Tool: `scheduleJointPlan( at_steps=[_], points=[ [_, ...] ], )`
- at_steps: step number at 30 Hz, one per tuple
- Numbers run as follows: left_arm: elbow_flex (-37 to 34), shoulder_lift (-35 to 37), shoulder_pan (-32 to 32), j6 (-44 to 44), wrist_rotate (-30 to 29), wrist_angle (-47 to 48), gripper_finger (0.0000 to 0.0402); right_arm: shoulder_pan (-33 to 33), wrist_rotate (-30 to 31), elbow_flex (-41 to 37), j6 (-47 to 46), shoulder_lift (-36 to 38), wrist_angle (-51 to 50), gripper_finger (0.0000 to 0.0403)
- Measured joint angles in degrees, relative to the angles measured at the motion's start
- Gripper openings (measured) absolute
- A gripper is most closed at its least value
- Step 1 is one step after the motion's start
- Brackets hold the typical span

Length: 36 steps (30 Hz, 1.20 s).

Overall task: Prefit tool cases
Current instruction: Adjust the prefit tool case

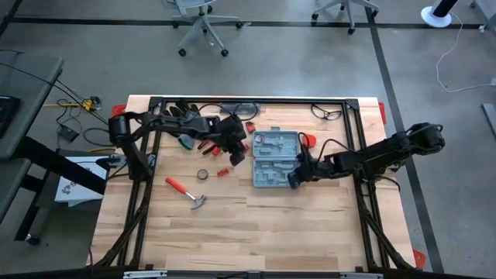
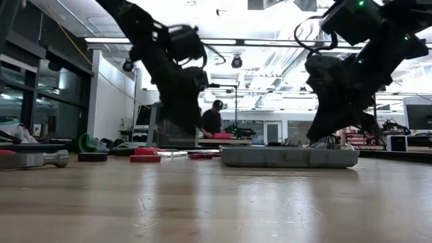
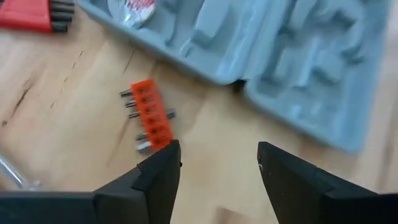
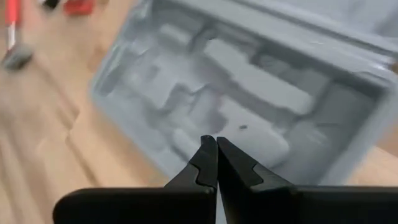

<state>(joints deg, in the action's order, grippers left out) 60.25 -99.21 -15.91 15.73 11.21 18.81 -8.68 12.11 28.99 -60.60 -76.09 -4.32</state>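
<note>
- Centrally on the wooden surface (image 1: 256, 225) we see the tool case (image 1: 277, 158) lying open and flat, both blue-grey halves facing up, between the two arms.
- Its moulded recesses look bare in our right wrist view; in the left wrist view one recess near the case's edge holds something pale with red markings (image 3: 132, 9), which we cannot read or identify.
- We find no legible brand, label or writing anywhere on the case.
- Our left hand (image 3: 217, 165) hovers above the surface beside the case's left edge, its fingers half open and holding nothing.
- Just beside that hand lies an orange bit holder (image 3: 151, 116) with a row of metal bits, near the case but apart from it.
- Our right hand (image 4: 216, 163) sits at the case's right side, over the lower half, fingers pressed together with nothing between them.
- Elsewhere on the surface we see a red-handled hammer (image 1: 185, 192) and a small roll of tape (image 1: 202, 174), well apart from the case.
</note>
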Motion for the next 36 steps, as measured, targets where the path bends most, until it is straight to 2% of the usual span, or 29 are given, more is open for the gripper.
scheduleJointPlan(
  at_steps=[4, 7, 10, 13, 16, 20, 27, 31, 36],
  points=[
    [0.0, 1.5, 2.7, 6.9, -1.5, 0.0, 0.0174, 0.9, -6.9, 0.0, 8.5, 0.4, -2.0, 0.0],
    [0.0, 1.5, 5.6, 12.8, -2.9, 0.1, 0.0157, 1.3, -9.3, 0.0, 14.9, 0.7, -1.4, 0.0],
    [0.0, 1.5, 9.0, 16.7, -4.0, 0.3, 0.0142, 2.4, -9.8, 0.0, 17.8, 0.7, -0.2, 0.0],
    [0.0, 1.5, 12.2, 18.6, -4.7, 0.2, 0.0131, 4.1, -13.4, 0.0, 17.9, 0.8, 2.2, 0.0],
    [0.0, 1.5, 14.5, 17.5, -7.7, 0.1, 0.0125, 5.5, -15.1, 0.0, 16.9, 1.1, 5.2, 0.0],
    [0.0, 1.5, 16.3, 12.9, -13.8, -0.4, 0.0124, 7.9, -14.0, 0.0, 14.3, 2.1, 6.4, 0.0],
    [0.1, 1.5, 16.4, 8.5, -17.2, -0.8, 0.0124, 9.9, -14.2, 0.0, 10.3, 4.2, 21.4, 0.0],
    [0.1, 1.5, 16.5, 6.2, -15.5, -0.8, 0.0124, 9.9, -12.5, 0.0, 7.2, 4.2, 28.2, 0.0],
    [0.1, 1.4, 16.5, 4.0, -8.6, -0.9, 0.0117, 9.3, -11.1, 0.0, 6.6, 4.2, 26.3, 0.0]
  ],
)
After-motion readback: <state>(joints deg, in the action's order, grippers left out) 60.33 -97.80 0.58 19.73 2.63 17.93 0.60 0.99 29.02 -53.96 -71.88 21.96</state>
